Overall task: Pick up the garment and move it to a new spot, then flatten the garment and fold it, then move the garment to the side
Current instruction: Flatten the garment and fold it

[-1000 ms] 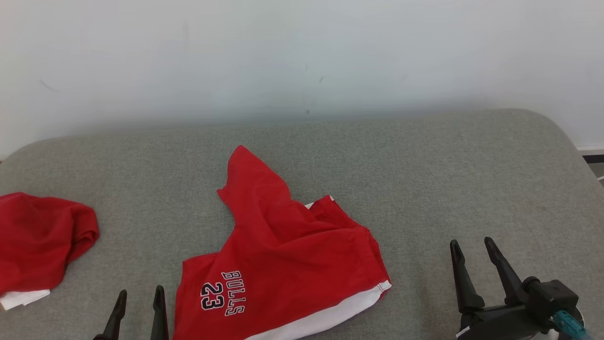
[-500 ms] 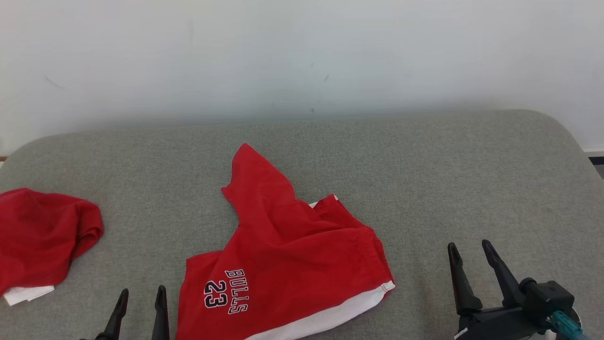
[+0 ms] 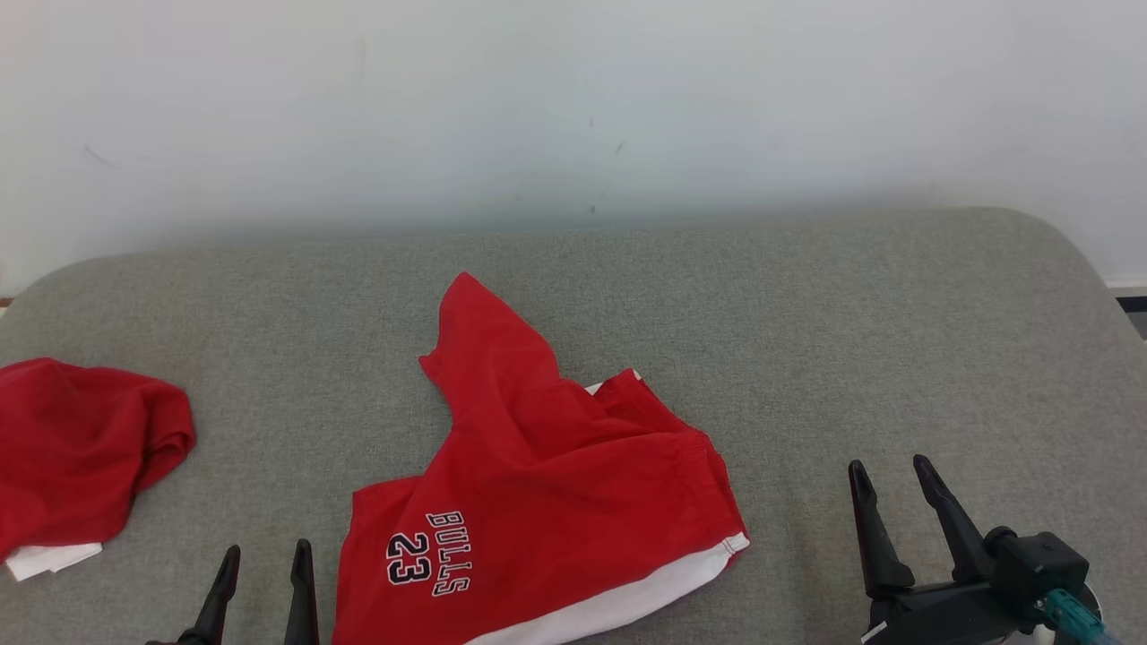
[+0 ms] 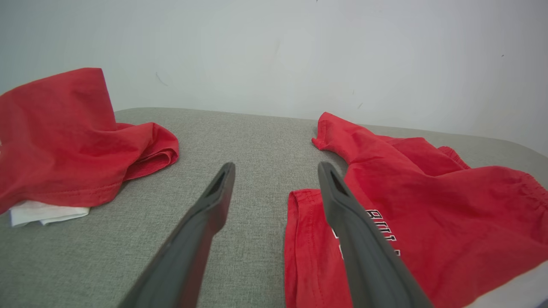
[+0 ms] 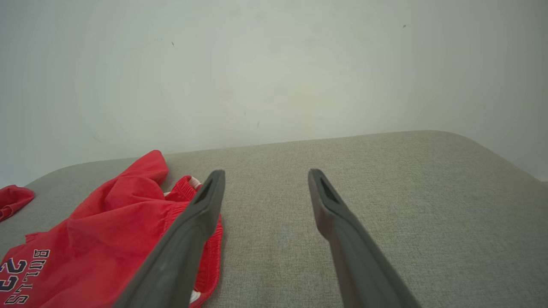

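The garment is a pair of red shorts with white trim and "BULLS 23" lettering. It lies rumpled on the grey cushioned surface, one leg pointing toward the wall. My left gripper is open just left of its near corner, holding nothing. In the left wrist view, the left gripper hovers beside the garment's hem. To the garment's right, my right gripper stands open and empty over bare fabric. The right wrist view has the right gripper beside the garment's waistband.
A second red garment with a white piece under it lies bunched at the far left; it also appears in the left wrist view. A pale wall rises behind the surface. The cushion's right half is bare up to its rounded corner.
The head camera has shifted slightly, so the whole picture sits a little to the right. Both grippers stay open and the garments lie as before.
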Motion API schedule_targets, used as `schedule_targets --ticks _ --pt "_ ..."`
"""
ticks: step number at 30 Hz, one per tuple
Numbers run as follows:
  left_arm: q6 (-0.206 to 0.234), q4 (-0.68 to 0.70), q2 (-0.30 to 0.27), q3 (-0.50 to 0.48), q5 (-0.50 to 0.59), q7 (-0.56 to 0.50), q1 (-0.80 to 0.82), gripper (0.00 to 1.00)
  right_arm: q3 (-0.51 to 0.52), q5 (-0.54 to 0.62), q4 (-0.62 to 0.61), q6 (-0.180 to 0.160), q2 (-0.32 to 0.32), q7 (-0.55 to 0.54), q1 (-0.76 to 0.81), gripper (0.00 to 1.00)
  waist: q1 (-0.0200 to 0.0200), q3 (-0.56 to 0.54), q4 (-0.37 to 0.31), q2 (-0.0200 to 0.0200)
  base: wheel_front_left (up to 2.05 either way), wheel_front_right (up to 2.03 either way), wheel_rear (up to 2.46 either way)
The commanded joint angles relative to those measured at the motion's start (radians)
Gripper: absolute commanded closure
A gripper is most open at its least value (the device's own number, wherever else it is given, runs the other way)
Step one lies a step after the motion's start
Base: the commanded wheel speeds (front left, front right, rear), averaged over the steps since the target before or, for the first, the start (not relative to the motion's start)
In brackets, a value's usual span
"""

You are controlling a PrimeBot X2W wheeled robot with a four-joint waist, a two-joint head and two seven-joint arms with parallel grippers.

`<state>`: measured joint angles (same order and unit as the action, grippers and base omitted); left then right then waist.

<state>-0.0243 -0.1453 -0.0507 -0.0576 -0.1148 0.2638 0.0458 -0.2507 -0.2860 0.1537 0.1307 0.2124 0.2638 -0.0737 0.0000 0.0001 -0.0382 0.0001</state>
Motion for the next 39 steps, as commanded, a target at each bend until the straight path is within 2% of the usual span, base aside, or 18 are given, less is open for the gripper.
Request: schedule_targets --ticks 1,28,32,39 --pt "0.004 0.002 0.000 -0.001 0.007 0.001 0.004 0.00 -0.002 -0.005 0.003 0.000 0.001 0.001 -0.008 0.00 0.0000 0.000 -0.001 -0.0001 0.00 0.00 0.00" --pt "0.005 0.001 0.000 0.005 -0.005 0.001 -0.006 0.00 -0.006 -0.009 0.008 0.000 0.002 0.001 -0.004 0.00 0.0000 -0.007 -0.003 -0.0001 0.00 0.00 0.00" --pt "-0.022 0.004 0.000 0.018 -0.027 0.001 -0.028 0.00 -0.059 -0.025 0.018 0.000 0.023 0.001 -0.016 0.00 0.0000 -0.015 -0.005 -0.0001 0.00 0.00 0.00" --pt "-0.072 -0.021 -0.006 0.082 -0.030 0.001 -0.081 0.00 -0.223 -0.114 0.036 0.000 0.111 -0.028 -0.056 0.00 0.0000 -0.014 0.009 -0.0001 0.00 0.00 0.00"
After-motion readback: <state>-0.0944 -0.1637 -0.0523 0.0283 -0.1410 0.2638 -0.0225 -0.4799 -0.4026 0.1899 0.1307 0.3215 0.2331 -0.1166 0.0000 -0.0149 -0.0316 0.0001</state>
